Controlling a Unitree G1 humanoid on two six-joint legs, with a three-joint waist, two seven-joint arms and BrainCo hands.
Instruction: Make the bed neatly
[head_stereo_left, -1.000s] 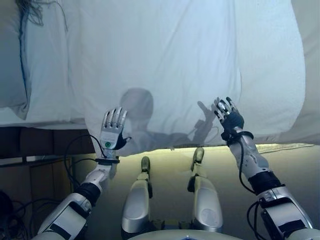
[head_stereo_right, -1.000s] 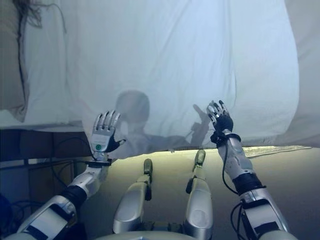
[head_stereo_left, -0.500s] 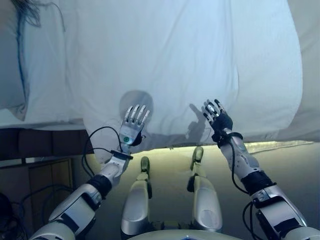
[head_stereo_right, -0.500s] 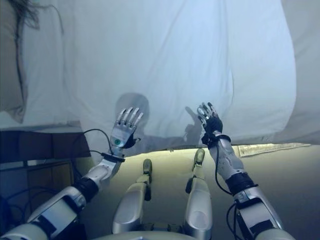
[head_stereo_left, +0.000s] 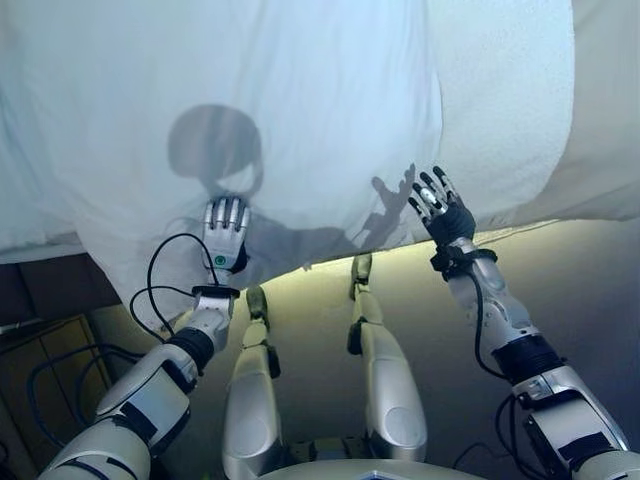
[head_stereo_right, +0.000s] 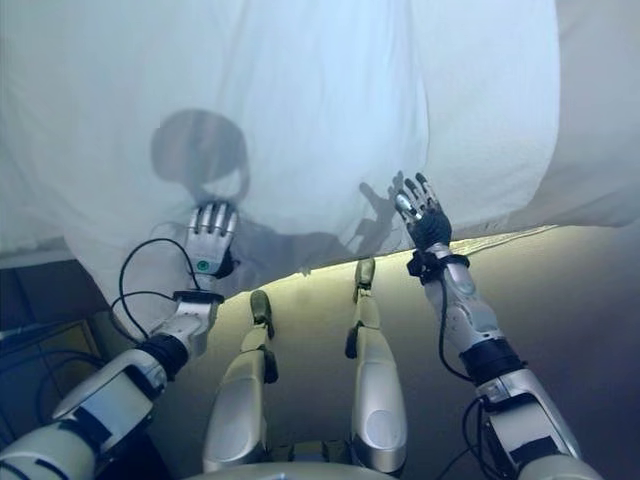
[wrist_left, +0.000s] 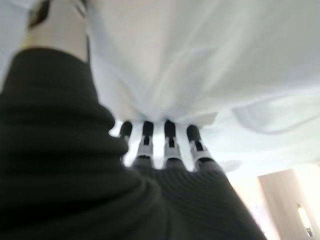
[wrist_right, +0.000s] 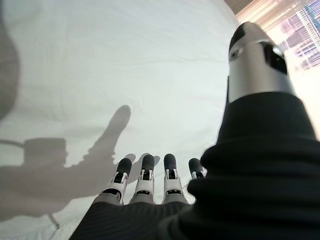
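Note:
A white sheet covers the bed and hangs over its near edge. My left hand is open, fingers straight, with its fingertips against the gathered hanging edge of the sheet. My right hand is open, fingers spread, held just over the sheet's near edge to the right. Its wrist view shows the straight fingers above the smooth sheet. Neither hand holds the cloth.
A textured white blanket lies beside the sheet on the right, with a beige layer beyond it. Beige floor runs below the bed edge. Wooden furniture stands at the lower left.
The camera has moved, and the pillow at the left has left the view. My left hand now rests on the sheet's hanging edge. Both hands stay open.

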